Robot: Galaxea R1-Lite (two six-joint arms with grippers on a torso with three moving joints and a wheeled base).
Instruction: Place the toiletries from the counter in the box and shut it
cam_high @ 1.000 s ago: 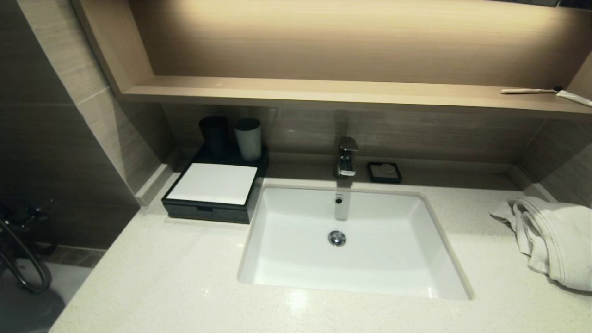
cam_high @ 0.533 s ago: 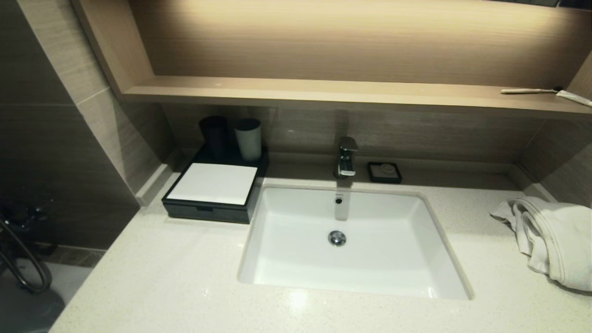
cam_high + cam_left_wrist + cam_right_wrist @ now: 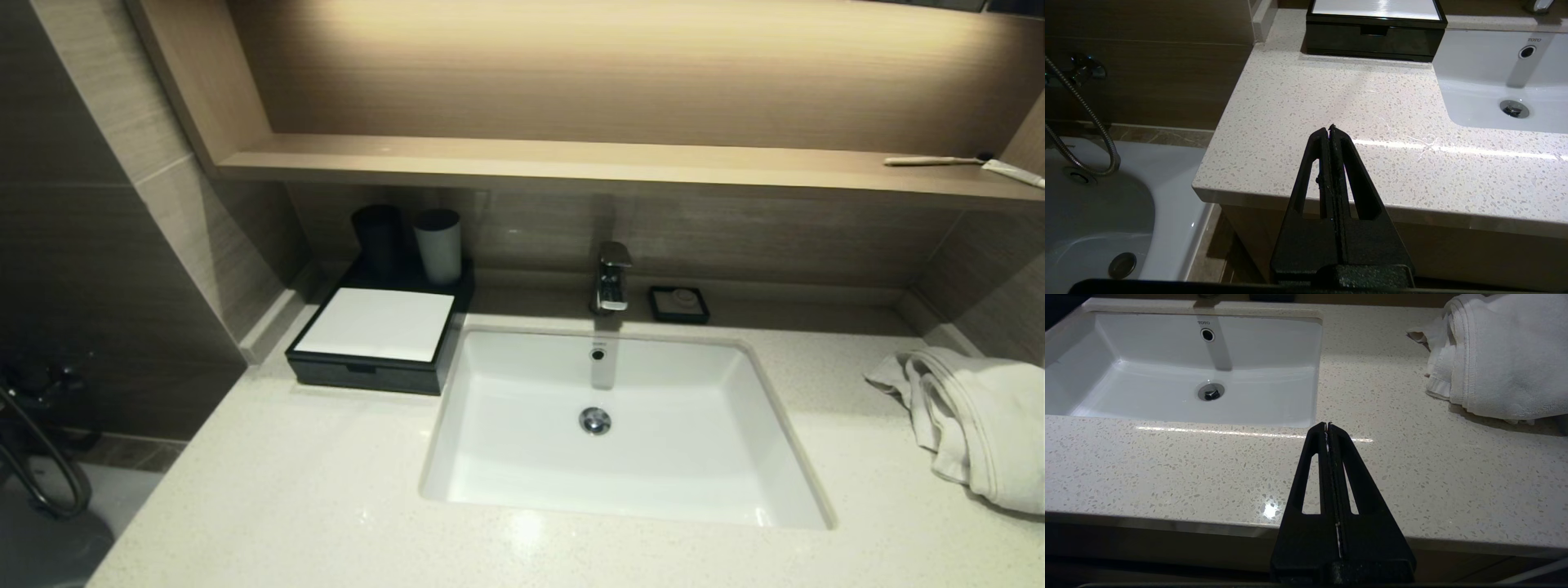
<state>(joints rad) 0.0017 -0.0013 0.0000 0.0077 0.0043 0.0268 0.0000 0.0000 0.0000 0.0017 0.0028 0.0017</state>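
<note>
Left gripper [image 3: 1329,130] parked low at the near edge of the counter [image 3: 1339,106], fingers pressed together, nothing between them. It points across the speckled stone toward the box [image 3: 1375,37], which sits well beyond the tips, against the back wall, on the stone just left of the basin [image 3: 1478,106]. Box drawer front looks flush with the black body, white top panel flat and level. Two cups stand on the box's rear part: a dark cup [image 3: 377,232] and a pale cup [image 3: 438,243], side by side

Right gripper [image 3: 1327,426] likewise parked at the counter's near edge, fingers closed on each other, holding nothing. Ahead of its tips and to one side, the basin's near corner; on the other side, further out, a crumpled white towel [image 3: 1498,355] lying on the stone, well apart from the fingers

No packets or sachet to be seen on the stone in any view; whether they lie inside the box cannot be told from outside

Beyond the basin: chrome tap [image 3: 611,278] at the back edge, small black soap dish [image 3: 678,303] just beside it. Wooden shelf [image 3: 571,167] above, with a toothbrush [image 3: 935,161] near its right end. Off past the left gripper, below counter level, a bathtub [image 3: 1094,212] with a metal shower hose [image 3: 1090,122]
</note>
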